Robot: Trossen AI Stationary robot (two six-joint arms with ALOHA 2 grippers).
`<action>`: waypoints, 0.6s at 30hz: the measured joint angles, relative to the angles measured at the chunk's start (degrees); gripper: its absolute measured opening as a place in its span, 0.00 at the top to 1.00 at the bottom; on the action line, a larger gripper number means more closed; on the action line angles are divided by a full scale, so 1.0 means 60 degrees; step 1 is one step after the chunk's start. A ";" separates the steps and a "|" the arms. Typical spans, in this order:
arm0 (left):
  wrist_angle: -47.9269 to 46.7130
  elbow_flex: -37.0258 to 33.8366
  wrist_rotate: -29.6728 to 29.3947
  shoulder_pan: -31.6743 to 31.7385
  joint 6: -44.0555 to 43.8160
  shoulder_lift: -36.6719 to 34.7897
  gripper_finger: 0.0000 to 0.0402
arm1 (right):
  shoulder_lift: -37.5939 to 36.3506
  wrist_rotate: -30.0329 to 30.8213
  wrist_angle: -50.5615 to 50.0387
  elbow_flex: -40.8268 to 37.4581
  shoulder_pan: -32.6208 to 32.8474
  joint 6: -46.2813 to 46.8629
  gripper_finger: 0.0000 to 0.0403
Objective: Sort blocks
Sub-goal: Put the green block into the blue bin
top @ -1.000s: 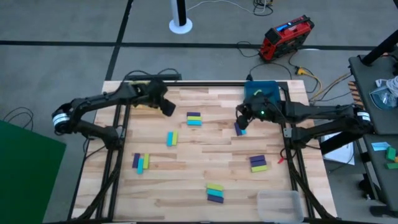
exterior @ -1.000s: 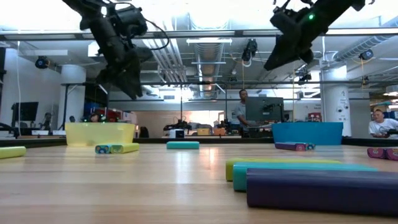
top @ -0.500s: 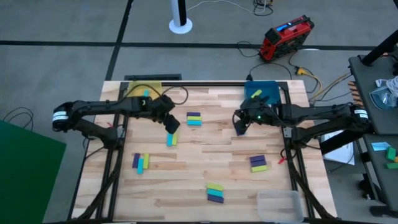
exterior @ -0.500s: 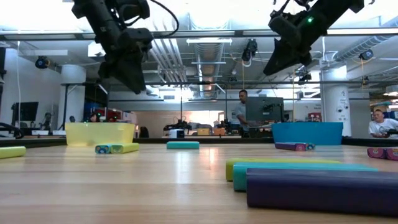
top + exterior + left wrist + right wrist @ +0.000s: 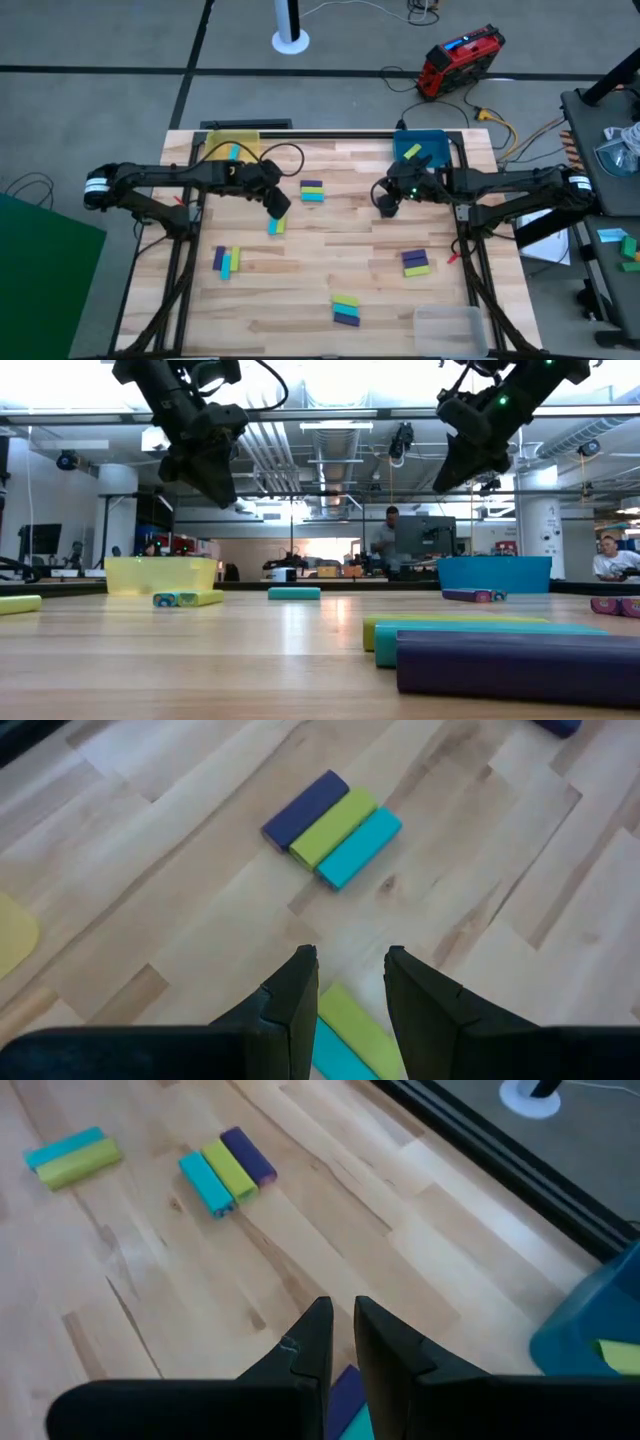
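Near edge: a clear tray (image 5: 447, 330) sits at the table's near right corner.
Near blocks: a yellow-green, cyan and purple set (image 5: 346, 309) lies near the near edge, right of centre; in the low view it fills the foreground.
Mid-right blocks: a set of two purple blocks and a yellow-green one lies on the right side.
Mid-left blocks: a purple, cyan and yellow-green set (image 5: 227, 261) lies on the left side.
Table (image 5: 330, 230): pale wood planks, all loose blocks resting flat on it.
Left gripper (image 5: 349, 988): raised above the table left of centre, fingers parted a little and holding nothing, directly over a cyan and yellow-green pair (image 5: 350, 1035).
Centre blocks: a purple, yellow-green and cyan trio (image 5: 332, 816) lies side by side, touching, just beyond the left gripper.
Right gripper (image 5: 341, 1342): raised right of centre, fingers nearly together with a thin gap, empty, over a purple and cyan pair (image 5: 348, 1402).
Far left: a yellow bin (image 5: 222, 147) with a cyan block (image 5: 233, 151) in it.
Far right: a blue bin (image 5: 432, 143) with a yellow-green block (image 5: 413, 152) in it.
Background: a person (image 5: 384, 540) stands in the room beyond the table.
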 joint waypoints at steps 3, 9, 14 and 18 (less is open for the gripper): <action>0.0050 0.0000 0.0000 -0.0004 -0.0007 0.0004 0.76 | 0.0000 0.0000 0.0012 -0.0043 0.0000 0.0008 0.91; 0.0154 0.0000 -0.0103 -0.0004 0.0005 0.0007 0.76 | 0.0000 0.0000 -0.0109 -0.0046 0.0000 -0.0017 0.91; 0.0458 -0.0112 -0.1750 -0.0022 0.0084 0.0022 0.76 | 0.0000 0.0004 -0.0148 -0.0270 -0.0003 0.0052 0.91; 0.0458 -0.0173 -0.2535 -0.0018 0.0115 0.0022 0.76 | -0.0002 -0.0216 -0.0513 -0.0312 0.0059 -0.0378 0.91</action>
